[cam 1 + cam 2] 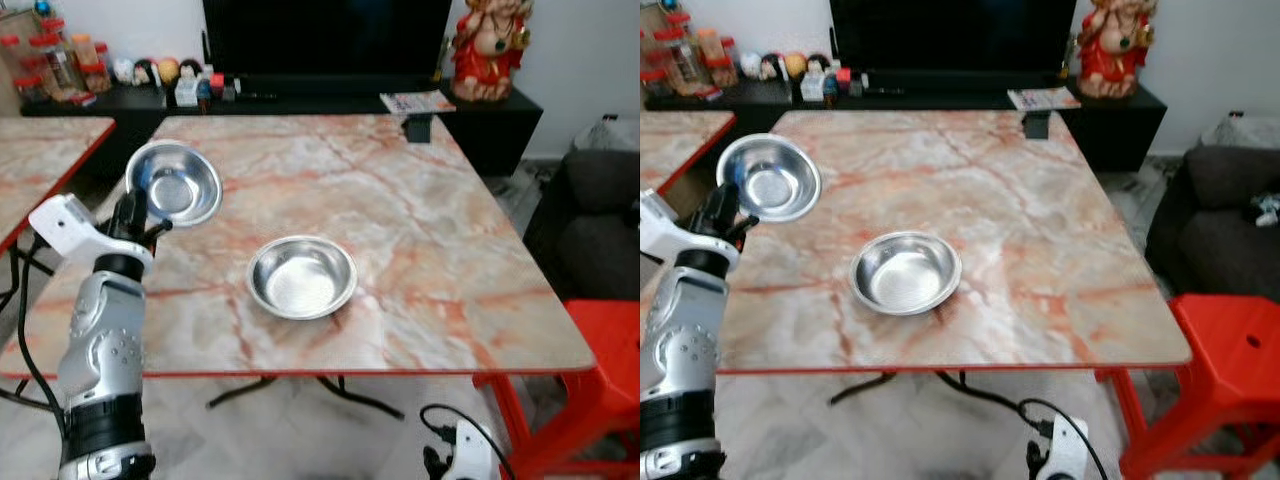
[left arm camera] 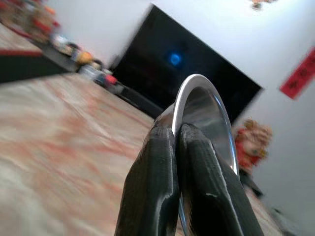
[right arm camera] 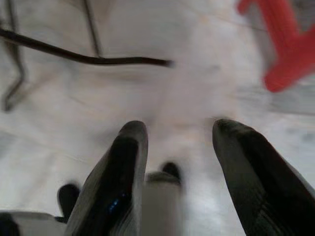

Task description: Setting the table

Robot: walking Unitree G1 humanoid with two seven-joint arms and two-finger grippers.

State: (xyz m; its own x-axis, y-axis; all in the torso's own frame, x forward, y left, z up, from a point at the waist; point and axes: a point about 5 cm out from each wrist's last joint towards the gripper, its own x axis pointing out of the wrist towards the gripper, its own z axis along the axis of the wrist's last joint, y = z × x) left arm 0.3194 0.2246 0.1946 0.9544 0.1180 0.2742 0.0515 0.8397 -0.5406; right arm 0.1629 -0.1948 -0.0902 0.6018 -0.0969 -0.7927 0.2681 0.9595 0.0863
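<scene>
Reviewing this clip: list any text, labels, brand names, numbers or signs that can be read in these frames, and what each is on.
No text is readable.
Magazine on the black cabinet: cover print too small to read.
Jars at the far left: labels blurred.
Red banner on the wall: no characters can be made out.
Bowl on the table and bowl in the left gripper: no markings visible.

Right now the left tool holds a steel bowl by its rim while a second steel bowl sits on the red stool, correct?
Not quite. The second steel bowl sits on the marble table, not the red stool, as the left eye view shows. The left tool does hold a steel bowl by its rim.
</scene>
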